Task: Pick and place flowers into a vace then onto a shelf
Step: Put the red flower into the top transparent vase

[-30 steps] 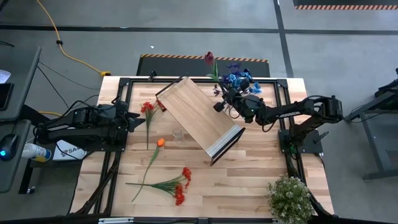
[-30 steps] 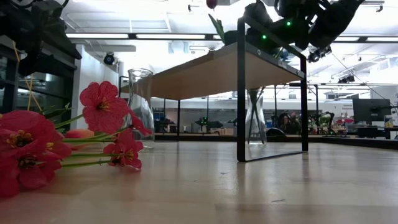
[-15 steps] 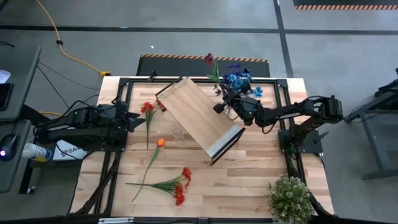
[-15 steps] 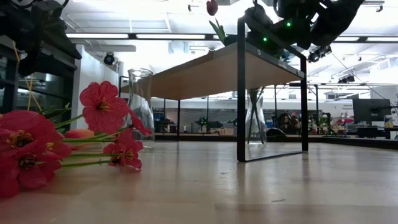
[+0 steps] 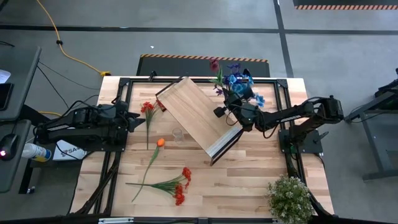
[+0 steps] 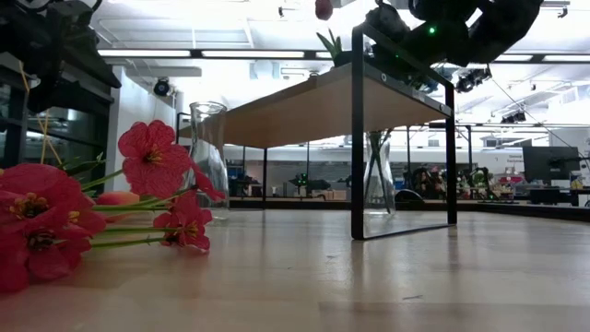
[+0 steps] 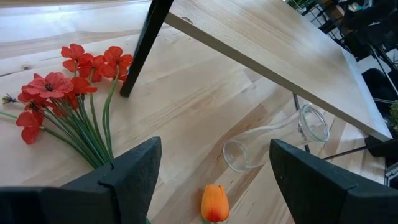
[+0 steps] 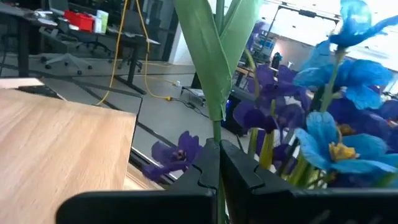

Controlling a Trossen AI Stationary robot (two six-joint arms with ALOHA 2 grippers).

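**Right gripper clamping a flower stem beside the shelf**

The right gripper (image 5: 231, 111) is hovering at the right edge of the shelf (image 5: 196, 115), its fingers (image 8: 208, 165) closing tightly on the green stem (image 8: 216, 74) of a dark red tulip, with blue and purple blooms of other flowers clustering just behind it. The left gripper (image 5: 134, 120) is waiting over the left side of the tabletop (image 5: 249, 180) with its jaws standing wide and gripping nothing. Red flowers (image 7: 59, 87) and an orange bloom (image 7: 214, 203) are lying on the tabletop near a clear glass vase (image 7: 273, 140) that is standing upright beside the shelf.
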